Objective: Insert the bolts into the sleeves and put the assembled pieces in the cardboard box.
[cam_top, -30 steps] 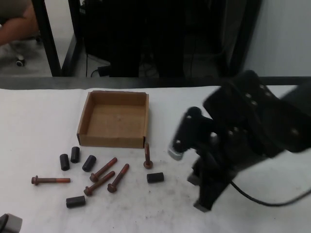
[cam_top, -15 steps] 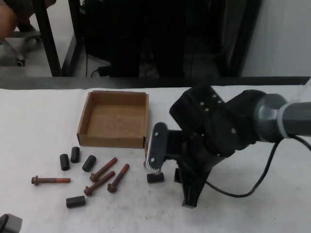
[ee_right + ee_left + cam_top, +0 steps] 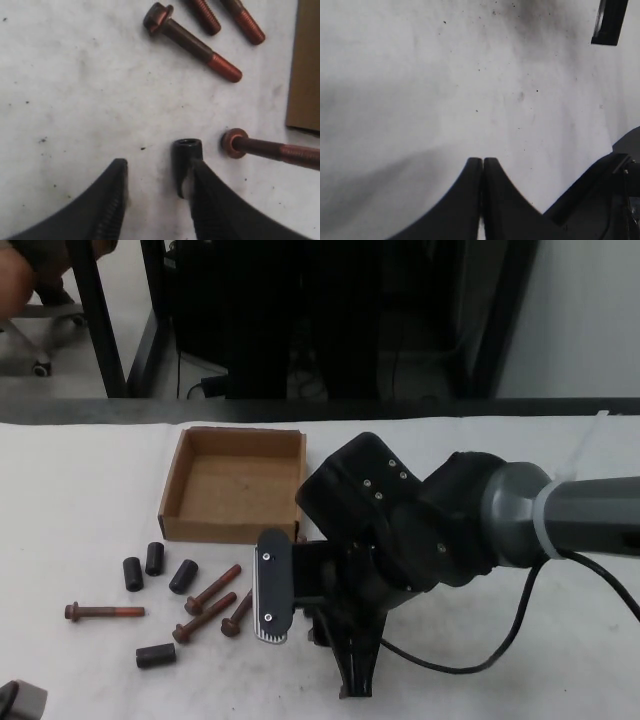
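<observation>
My right gripper (image 3: 159, 167) is open and low over the table, in front of the cardboard box (image 3: 235, 485). A black sleeve (image 3: 186, 160) lies between its fingers, against the inner side of one finger (image 3: 215, 200). Just beside the sleeve lies a rust-coloured bolt (image 3: 270, 150), its head toward the sleeve. Another bolt (image 3: 192, 42) lies farther out. In the high view the right gripper (image 3: 312, 635) covers that sleeve. My left gripper (image 3: 482, 167) is shut over bare table, empty.
Left of the right arm lie three bolts (image 3: 212, 588) close together, one bolt (image 3: 105, 611) apart, and several loose sleeves (image 3: 154, 558). A box corner (image 3: 305, 65) is close to the right gripper. A dark finger (image 3: 609, 22) of the other arm lies ahead of my left gripper.
The right arm has swung left and down toward the sleeve in front of the box, and its open fingers now stand on either side of it. The left gripper has not moved.
</observation>
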